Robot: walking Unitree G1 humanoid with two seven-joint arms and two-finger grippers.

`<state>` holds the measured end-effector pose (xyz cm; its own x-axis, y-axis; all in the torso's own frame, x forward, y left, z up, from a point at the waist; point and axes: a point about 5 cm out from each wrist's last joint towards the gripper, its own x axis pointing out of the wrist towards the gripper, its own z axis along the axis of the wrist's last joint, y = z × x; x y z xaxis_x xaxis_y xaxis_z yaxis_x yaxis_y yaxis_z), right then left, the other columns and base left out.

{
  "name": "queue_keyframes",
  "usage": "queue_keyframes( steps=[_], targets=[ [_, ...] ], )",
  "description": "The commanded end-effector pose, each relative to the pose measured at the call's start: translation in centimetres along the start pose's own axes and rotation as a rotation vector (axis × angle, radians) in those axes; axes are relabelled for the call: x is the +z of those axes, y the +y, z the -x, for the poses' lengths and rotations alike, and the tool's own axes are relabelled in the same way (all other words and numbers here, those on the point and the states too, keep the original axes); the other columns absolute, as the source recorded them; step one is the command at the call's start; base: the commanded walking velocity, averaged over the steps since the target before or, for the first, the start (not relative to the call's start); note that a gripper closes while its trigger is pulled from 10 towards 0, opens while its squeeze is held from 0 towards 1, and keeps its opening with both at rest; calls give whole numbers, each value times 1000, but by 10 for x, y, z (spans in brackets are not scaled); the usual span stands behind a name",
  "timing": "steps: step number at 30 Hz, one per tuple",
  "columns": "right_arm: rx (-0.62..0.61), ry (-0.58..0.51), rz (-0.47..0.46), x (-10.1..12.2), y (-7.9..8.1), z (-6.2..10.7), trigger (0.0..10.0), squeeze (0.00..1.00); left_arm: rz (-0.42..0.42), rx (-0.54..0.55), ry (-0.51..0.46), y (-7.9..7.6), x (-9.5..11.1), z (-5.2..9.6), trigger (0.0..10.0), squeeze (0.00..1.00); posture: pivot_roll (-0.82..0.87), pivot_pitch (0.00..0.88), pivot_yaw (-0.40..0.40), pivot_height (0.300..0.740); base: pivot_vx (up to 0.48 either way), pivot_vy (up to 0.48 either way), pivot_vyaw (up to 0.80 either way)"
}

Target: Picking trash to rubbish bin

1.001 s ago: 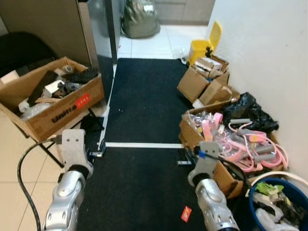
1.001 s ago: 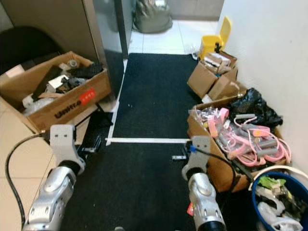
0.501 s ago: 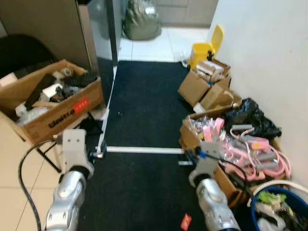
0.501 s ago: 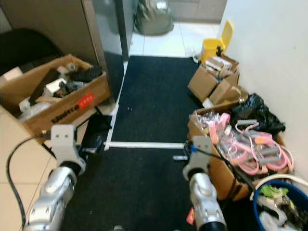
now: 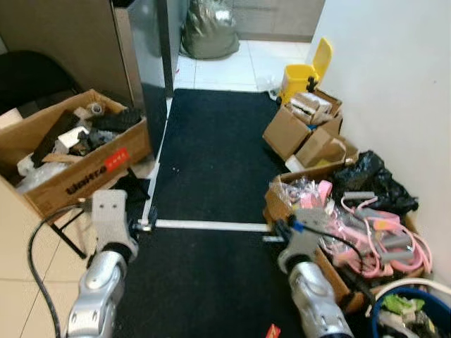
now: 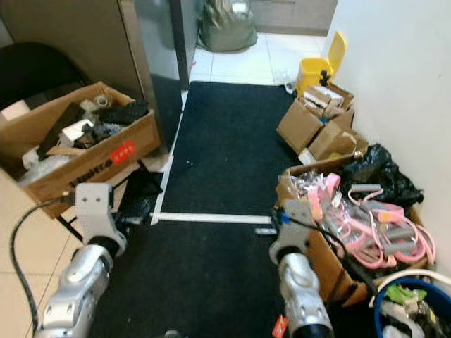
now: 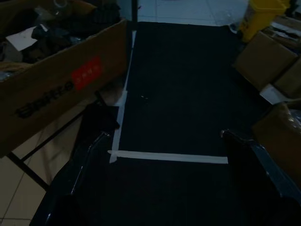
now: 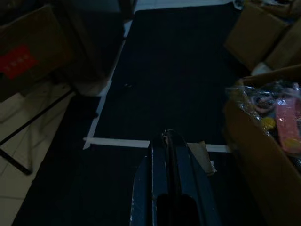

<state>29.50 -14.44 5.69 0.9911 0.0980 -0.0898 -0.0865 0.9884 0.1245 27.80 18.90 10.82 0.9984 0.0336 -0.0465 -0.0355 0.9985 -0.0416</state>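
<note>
While the red scrap of trash (image 6: 280,326) is left lying on the black mat's (image 5: 211,148) near edge beside the blue bin (image 6: 394,299), the pinched-together right gripper (image 8: 168,141) should be kept shut and held up, left gripper (image 7: 164,136) parted wide.

Before me a black mat (image 5: 211,155) crossed by white tape (image 5: 208,225) covers the floor, cardboard boxes (image 5: 303,130) along its right edge.
</note>
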Motion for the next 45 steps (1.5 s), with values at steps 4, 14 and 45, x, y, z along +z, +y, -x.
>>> queue_keyframes(
  steps=[4,14,45],
  targets=[
    [-19,36,8,-7,-7,4,10000,0,-4,-2,14,0,-3,2,10000,0,82,140,-7,740,279,0,0],
    [-11,38,13,-7,-7,3,10000,0,-3,4,11,1,-3,2,10000,0,85,130,-11,740,280,0,0],
    [37,21,87,-5,0,0,10000,0,-6,0,-1,1,-1,2,10000,0,93,113,-21,740,281,0,0]
  ],
)
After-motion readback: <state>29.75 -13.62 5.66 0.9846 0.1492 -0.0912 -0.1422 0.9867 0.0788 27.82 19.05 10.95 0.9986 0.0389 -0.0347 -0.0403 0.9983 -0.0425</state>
